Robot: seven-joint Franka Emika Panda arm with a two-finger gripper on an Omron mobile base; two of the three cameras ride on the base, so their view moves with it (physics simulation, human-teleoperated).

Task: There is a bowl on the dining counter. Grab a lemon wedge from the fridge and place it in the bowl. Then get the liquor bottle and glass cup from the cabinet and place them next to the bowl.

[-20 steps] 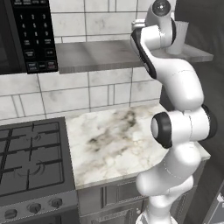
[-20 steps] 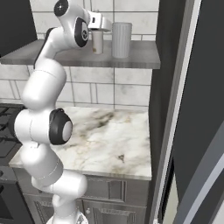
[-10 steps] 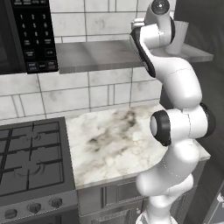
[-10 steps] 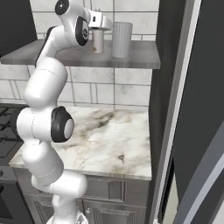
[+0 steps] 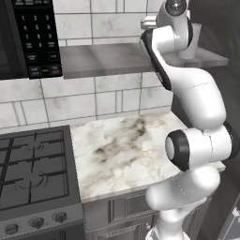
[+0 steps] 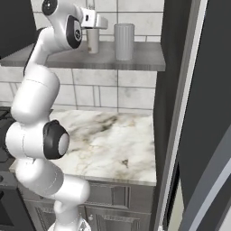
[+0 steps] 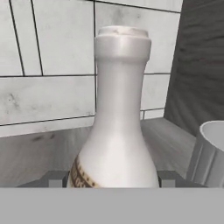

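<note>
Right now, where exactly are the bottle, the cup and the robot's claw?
liquor bottle (image 7: 117,127): hand view, on its pale neck.
glass cup (image 6: 124,41): right base view, on its side wall.
gripper (image 7: 114,179): hand view, between its fingertips.

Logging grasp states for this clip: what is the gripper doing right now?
Gripper: closed on the liquor bottle, one finger tip on each side of its body, on the shelf beside the glass cup.
</note>
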